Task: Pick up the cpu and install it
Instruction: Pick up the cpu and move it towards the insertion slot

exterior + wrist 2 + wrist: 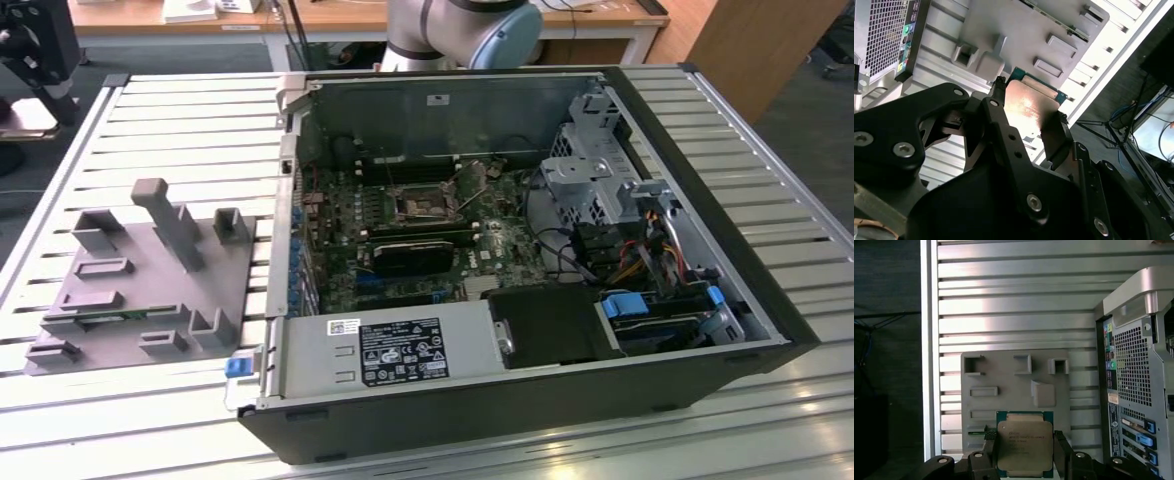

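Exterior view: an open computer case (534, 250) lies on a slatted table (174, 130), with a grey fixture tray (114, 300) at the exterior view's left.

Second wrist view: my gripper (1029, 112) is clamped on the cpu (1026, 102), 1 finger on each of 2 opposite edges.

First wrist view: the cpu hangs over the tray. I judge it light, rigid and fragile underneath, so I hold the edges.

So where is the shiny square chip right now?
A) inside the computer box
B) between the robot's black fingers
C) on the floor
B: in the first wrist view the cpu sits between the two fingers of the gripper, above the grey tray.
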Robot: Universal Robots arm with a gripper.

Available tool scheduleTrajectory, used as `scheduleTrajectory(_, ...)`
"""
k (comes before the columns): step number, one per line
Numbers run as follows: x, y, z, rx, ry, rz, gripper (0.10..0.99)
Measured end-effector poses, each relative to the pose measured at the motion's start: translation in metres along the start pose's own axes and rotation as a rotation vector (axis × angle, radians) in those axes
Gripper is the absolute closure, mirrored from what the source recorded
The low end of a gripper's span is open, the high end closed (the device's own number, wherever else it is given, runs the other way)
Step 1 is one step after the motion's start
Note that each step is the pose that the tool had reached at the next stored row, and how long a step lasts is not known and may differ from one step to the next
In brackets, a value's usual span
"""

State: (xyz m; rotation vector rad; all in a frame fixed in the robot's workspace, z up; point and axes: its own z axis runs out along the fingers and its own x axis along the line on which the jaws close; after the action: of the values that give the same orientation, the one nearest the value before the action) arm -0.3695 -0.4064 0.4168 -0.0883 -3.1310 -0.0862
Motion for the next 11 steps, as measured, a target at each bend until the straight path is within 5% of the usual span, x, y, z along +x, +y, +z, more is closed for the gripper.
scheduleTrajectory(11,-0.0159,0.0009,-0.0001,0.000,0.0001,0.000,0.549)
